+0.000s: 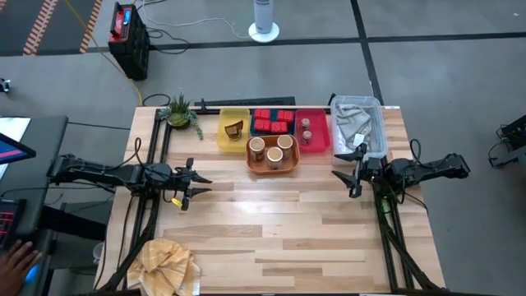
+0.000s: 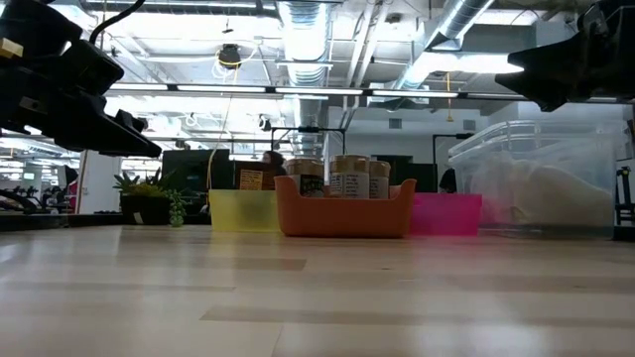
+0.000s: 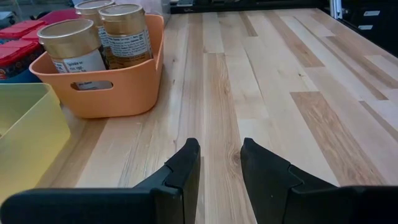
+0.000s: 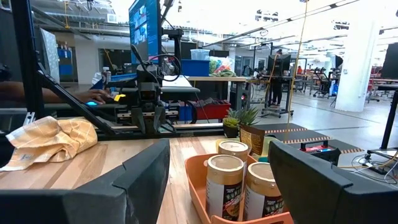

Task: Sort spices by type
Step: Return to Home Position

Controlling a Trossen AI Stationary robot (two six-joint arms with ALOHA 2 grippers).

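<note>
Three tan round jars with pale tops (image 1: 274, 150) stand upright in the orange tray (image 1: 251, 160), also in the left wrist view (image 3: 93, 43). Red tins (image 1: 273, 121) fill the blue tray. Two tiny shakers (image 1: 306, 130) stand in the red tray, and a dark brown piece (image 1: 234, 129) lies in the yellow tray (image 1: 223, 140). My left gripper (image 1: 200, 178) hovers open over bare wood left of the orange tray (image 3: 112, 93). My right gripper (image 1: 343, 173) is wide open to the right of that tray, facing the jars (image 4: 225, 183). Neither touches anything.
The trays sit in a row near the far edge, with a clear bin (image 1: 362, 123) holding grey cloth at the far right and a small plant (image 1: 179, 111) at the far left. A tan cloth (image 1: 164, 263) lies at the near left corner. A person's hand (image 1: 16, 261) shows beyond the table's left.
</note>
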